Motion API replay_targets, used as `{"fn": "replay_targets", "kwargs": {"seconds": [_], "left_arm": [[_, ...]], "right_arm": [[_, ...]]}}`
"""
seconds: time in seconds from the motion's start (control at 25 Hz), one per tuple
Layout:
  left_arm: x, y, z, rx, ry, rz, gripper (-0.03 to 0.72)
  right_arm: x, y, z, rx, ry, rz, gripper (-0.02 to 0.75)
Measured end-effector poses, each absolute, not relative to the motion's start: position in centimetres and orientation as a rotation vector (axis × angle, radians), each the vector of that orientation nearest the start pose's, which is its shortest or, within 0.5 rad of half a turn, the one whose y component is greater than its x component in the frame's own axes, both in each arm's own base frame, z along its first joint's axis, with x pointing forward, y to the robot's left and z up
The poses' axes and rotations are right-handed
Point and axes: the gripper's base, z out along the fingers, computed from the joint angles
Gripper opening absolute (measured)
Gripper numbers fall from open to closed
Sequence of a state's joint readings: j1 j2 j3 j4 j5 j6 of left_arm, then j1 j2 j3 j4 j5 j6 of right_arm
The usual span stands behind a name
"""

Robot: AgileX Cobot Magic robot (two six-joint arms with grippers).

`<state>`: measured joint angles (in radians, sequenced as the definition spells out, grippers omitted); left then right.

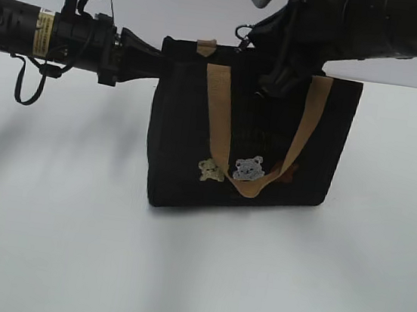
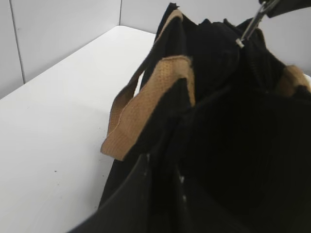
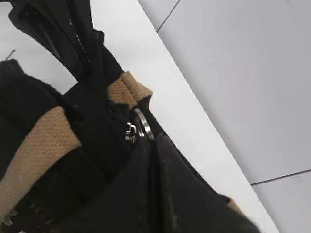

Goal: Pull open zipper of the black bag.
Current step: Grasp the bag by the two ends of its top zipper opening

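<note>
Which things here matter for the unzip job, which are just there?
In play:
- black bag
- zipper ring pull
- left claw gripping the bag's end
- right claw shut on the ring

Just there:
- tan straps
- bear patches
- white table

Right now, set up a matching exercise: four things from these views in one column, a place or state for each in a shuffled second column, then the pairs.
Things
1. bag
2. ring
3. left claw
4. bear patches

Places or states
A. pinched in the right claw
B. at the bag's top left end
C. standing upright on the white table
D. low on the bag's front, by the tan strap

Pairs: 1-C, 2-A, 3-B, 4-D
</note>
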<state>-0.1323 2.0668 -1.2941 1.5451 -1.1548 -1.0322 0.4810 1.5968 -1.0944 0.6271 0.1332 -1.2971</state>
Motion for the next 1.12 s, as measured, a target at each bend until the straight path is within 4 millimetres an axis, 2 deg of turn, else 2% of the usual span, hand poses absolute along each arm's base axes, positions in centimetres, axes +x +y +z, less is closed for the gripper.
{"fn": "replay_targets", "kwargs": {"seconds": [0.32, 0.52, 1.12], "left_arm": [[39.0, -13.7, 19.1, 1.132, 1.554, -1.048, 0.043], [38.9, -13.7, 19.3, 1.131, 1.541, -1.067, 0.043], [38.9, -13.8, 19.3, 1.135, 1.537, -1.073, 0.043]], "right_arm": [[32.0, 16.7, 27.7, -1.171, 1.761, -0.018, -0.015], [32.5, 15.3, 27.7, -1.101, 1.817, -0.004, -0.015], [33.4, 13.3, 27.7, -0.966, 1.895, 0.011, -0.015]]}}
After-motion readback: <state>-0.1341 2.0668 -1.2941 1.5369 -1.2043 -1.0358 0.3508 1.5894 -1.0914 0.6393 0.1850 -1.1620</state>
